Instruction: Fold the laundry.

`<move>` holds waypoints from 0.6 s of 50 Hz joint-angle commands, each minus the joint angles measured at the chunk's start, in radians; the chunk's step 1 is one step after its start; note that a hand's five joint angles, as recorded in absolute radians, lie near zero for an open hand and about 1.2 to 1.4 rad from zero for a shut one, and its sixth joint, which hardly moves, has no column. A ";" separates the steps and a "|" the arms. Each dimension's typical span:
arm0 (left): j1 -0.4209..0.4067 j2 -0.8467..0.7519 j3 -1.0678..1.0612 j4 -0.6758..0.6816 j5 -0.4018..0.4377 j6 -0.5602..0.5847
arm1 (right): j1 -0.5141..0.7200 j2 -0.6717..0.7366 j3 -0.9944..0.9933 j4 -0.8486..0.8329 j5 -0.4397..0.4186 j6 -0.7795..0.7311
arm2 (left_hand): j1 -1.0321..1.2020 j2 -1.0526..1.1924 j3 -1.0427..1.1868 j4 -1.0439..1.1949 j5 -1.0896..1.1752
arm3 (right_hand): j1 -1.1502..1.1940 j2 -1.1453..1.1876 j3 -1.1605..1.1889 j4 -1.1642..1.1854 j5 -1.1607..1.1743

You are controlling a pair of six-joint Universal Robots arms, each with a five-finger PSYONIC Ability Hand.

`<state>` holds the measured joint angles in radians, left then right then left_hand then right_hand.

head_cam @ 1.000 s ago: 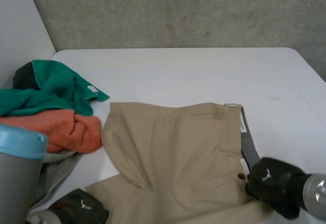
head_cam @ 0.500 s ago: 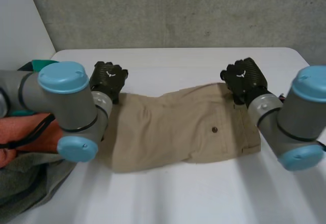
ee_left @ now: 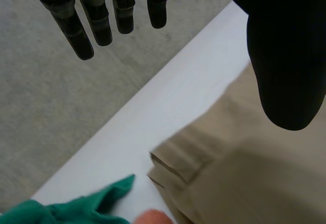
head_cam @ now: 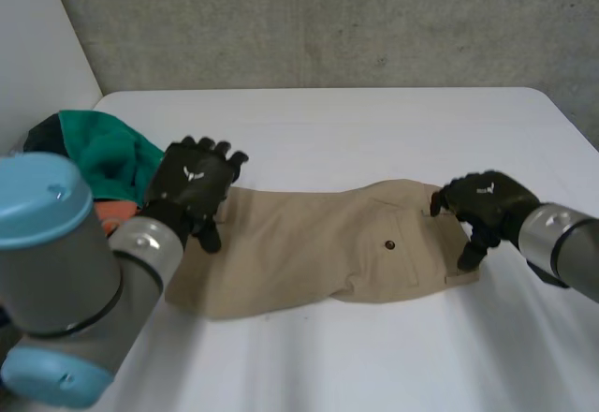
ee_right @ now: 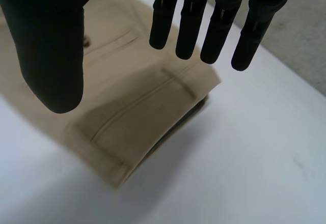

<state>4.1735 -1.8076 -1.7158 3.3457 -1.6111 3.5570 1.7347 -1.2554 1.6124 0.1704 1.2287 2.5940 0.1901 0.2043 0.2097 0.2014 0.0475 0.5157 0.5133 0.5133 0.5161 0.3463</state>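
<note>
Fingers [head_cam: 208,146] of the left hand [head_cam: 192,187] are spread out and hold nothing, over the left end of the folded tan pants [head_cam: 318,248] on the white table [head_cam: 374,122]. The right hand [head_cam: 487,208] is at the pants' right end. A green cloth [head_cam: 108,154] lies near the left hand.

From the left wrist, straight fingers hang above the pants' edge.

From the right wrist, fingers and thumb are wide apart, holding nothing.
</note>
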 commanded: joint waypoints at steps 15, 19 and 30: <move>0.019 0.010 -0.084 0.047 0.007 -0.078 | -0.027 0.105 0.134 -0.363 0.058 -0.029 | -0.016 -0.030 -0.035 -0.027 -0.047 | 0.881 0.883 0.883 0.880 0.875; 0.022 0.042 -0.090 0.046 0.000 -0.079 | -0.101 -0.019 0.178 -0.402 0.051 -0.020 | -0.016 -0.030 -0.035 -0.027 -0.047 | 0.881 0.883 0.883 0.880 0.875; 0.039 0.097 -0.128 0.041 -0.001 -0.081 | -0.215 -0.055 0.120 -0.221 0.112 -0.318 | -0.016 -0.030 -0.035 -0.027 -0.047 | 0.881 0.883 0.883 0.880 0.875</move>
<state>4.1997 -1.7335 -1.8207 3.3915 -1.6126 3.4768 1.5383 -1.3243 1.7775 -0.1701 1.2820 2.4833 0.1901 0.2043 0.2097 0.2014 0.0475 1.0812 1.1660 1.1822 1.1955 1.0011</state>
